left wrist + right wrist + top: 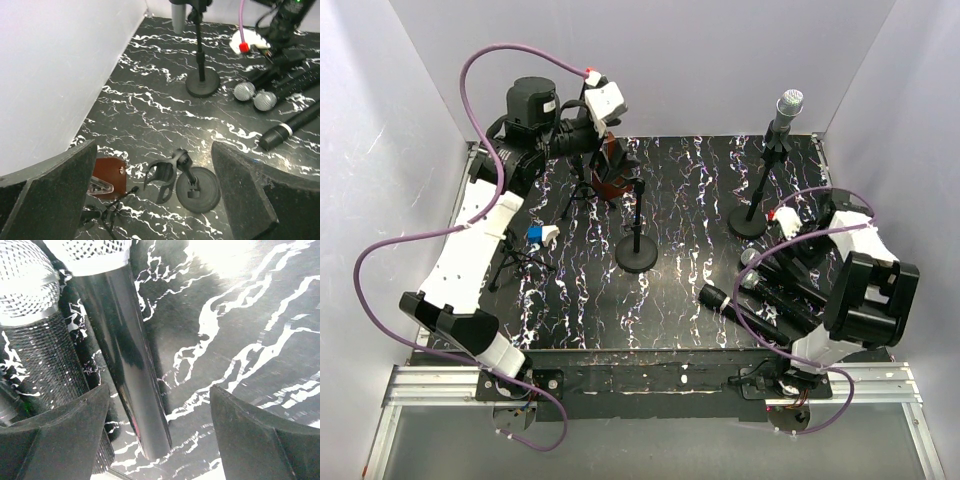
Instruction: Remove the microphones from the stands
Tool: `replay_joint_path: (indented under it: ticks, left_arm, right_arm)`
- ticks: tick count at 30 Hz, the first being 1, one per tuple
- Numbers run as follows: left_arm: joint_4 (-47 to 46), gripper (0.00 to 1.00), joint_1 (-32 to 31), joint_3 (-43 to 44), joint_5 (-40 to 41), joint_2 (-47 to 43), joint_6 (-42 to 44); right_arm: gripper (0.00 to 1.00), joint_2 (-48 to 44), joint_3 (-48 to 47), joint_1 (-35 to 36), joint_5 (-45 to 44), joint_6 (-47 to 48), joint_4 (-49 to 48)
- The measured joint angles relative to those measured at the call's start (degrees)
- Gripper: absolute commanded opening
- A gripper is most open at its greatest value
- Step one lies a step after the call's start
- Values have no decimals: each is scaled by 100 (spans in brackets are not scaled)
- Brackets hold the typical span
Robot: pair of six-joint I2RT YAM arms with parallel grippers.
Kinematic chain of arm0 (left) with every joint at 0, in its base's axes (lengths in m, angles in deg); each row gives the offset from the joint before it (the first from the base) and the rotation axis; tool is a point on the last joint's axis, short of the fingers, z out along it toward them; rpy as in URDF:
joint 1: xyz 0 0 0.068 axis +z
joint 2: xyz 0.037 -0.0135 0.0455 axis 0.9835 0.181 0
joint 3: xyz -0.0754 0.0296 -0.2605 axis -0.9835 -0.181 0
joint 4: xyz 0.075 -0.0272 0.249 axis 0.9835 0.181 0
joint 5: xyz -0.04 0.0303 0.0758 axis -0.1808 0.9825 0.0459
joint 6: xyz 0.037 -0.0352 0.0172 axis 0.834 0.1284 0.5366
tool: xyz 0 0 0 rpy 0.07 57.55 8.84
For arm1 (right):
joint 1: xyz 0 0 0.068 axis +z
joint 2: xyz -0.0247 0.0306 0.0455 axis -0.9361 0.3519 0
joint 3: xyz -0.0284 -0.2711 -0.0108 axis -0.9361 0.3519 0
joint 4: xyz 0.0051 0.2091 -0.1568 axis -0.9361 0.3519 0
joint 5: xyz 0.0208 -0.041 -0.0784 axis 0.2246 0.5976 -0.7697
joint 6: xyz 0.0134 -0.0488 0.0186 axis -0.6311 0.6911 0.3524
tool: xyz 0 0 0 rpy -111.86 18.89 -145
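The right end effector (159, 405) gapes wide astride the black, silver-meshed microphone (127, 350), leaving it resting on the marbled black bench (240, 315) beneath. The left end effector (154, 147) hangs wide, holding nothing.

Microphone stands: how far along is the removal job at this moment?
Partly done: the center stand's clip is empty; loose microphones lie by the right tool, open over one. In hand: nothing, left tool open too. Left: the rear-right microphone is still on its stand.

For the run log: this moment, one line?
left end effector open, empty | right end effector open over lying microphone | centre stand empty
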State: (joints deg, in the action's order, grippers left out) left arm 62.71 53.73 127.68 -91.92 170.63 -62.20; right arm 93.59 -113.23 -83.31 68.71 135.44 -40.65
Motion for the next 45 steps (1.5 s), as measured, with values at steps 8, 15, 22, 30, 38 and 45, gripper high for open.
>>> replay_joint_path:
  ticks: [8,15,22,30,38,45]
  left_arm:
    - [1305,93,-249,-260,-511,-96,1471]
    - [1646,90,-719,-726,-289,74,2745]
    - [2697,82,-767,1305,269,1458,4022]
    - [3311,56,-765,1392,968,1840,4538]
    - [3578,0,-767,1690,1003,1915,4269]
    - [3414,0,-776,1543,1272,1808,3047]
  right_arm:
    - [89,-1257,-835,4,791,-258,608]
    - [90,-2098,-824,640,1718,-317,1274]
    - [96,-2927,-378,2135,2149,-592,1346]
    - [95,-3036,-326,2221,2404,-1134,1032]
    - [98,-2697,-332,2315,2656,-1532,767]
    - [98,-2076,-678,2610,2763,-3311,-398]
